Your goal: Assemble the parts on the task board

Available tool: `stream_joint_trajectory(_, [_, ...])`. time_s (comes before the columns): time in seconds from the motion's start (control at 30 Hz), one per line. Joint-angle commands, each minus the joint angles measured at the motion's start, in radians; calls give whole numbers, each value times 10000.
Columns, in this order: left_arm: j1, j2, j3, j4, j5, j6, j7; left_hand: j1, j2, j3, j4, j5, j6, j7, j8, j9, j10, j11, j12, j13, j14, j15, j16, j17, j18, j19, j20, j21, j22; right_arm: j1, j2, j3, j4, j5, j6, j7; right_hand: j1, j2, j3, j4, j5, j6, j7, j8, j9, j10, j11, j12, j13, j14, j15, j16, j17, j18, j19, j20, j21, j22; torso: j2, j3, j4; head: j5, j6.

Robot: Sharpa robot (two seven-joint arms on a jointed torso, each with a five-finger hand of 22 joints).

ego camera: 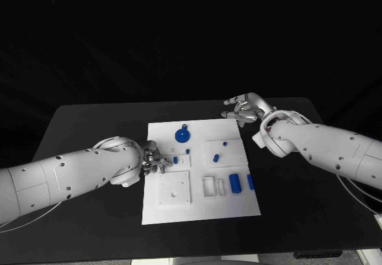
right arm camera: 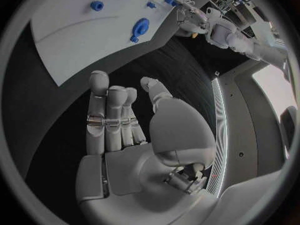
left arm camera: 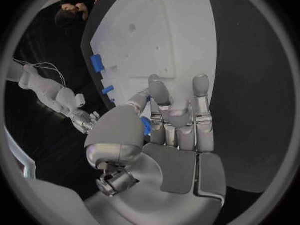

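Two hands are in play over the white task board (ego camera: pixel 199 207), which lies in the middle of the black worktop (ego camera: pixel 88 121). The left hand (ego camera: pixel 155 161) sits at the board's left edge with its fingers curled around a small blue part (left arm camera: pixel 145 125), pinched between thumb and fingers. The right hand (ego camera: pixel 245 109) rests off the board near its far right corner, fingers apart and holding nothing. Other blue parts remain on the board: a round part with a tab (ego camera: pixel 183 134) near the far edge, a short peg (ego camera: pixel 215 158) in a square recess, and a cylinder (ego camera: pixel 234 183) toward the right edge. Judged step: placing the held part. The next move likely calls for aligning that part over its seat beside the left hand and lowering it squarely before release.
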Motion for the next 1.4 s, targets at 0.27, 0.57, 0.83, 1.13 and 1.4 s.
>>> stream_joint_trajectory(0.27, [-84, 43, -65, -53, 68, 292, -246, 99, 2, 28, -101, 105, 83, 36, 2, 4, 470, 16, 39, -50, -55, -40, -82, -44, -102, 77, -5, -99, 172, -4, 6, 3, 5, -14, 127, 96, -90, -16, 37, 2, 19, 70, 27, -9, 11, 34, -67, 16, 15, 38, -37, -8, 9, 132, 350, -5, 15, 335, 0, -8, 5, -27, 12])
stream_joint_trajectory(0.57, [-83, 34, -65, -53, 65, 198, -241, -51, -210, -172, -11, -224, 54, 30, 1, 11, 472, 13, 16, -93, -67, -44, -128, -113, -111, 81, -14, -124, 169, -4, 11, 3, 1, -13, 125, 99, -99, -22, 51, 8, 30, 72, 28, -9, 11, 40, -68, 23, 20, 40, -36, -3, 13, 132, 350, -5, 21, 337, 0, -12, 2, -9, 23])
stream_joint_trajectory(0.83, [-83, -36, -65, -25, 66, 143, -231, 363, -1384, -317, 1547, -1382, 138, 13, -2, -8, 475, 11, 0, -199, -83, -53, -201, -204, -137, 104, -35, -218, 168, -5, 14, 3, -20, -11, 122, 101, -99, -22, 51, 8, 30, 71, 28, -9, 11, 39, -68, 22, 20, 40, -36, -3, 13, 132, 350, -5, 21, 337, -5, -15, 2, -3, 29])
stream_joint_trajectory(1.13, [-84, -147, -60, 10, 117, 70, -204, 673, -1151, -1836, 1908, -1537, 142, 35, -4, 10, 474, 18, 4, -260, -85, -52, -224, -214, -155, 123, -47, -279, 171, -8, 15, 3, -39, 6, 121, 105, -92, -21, 57, 0, 29, 68, 27, -8, 11, 37, -67, 19, 17, 41, -37, -5, 12, 133, 349, -5, 19, 336, -2, -17, 6, 3, 43])
stream_joint_trajectory(1.4, [-85, -168, -54, 24, 158, 23, -179, 778, -1132, -1833, 1992, -1569, 134, 44, -11, 10, 475, 22, 3, -283, -90, -55, -241, -228, -159, 130, -51, -297, 171, -12, 18, 3, -47, 10, 124, 104, -92, -21, 57, 0, 29, 68, 27, -8, 11, 37, -67, 19, 17, 41, -37, -5, 12, 133, 349, -5, 19, 336, -3, -17, 5, 29, 48])
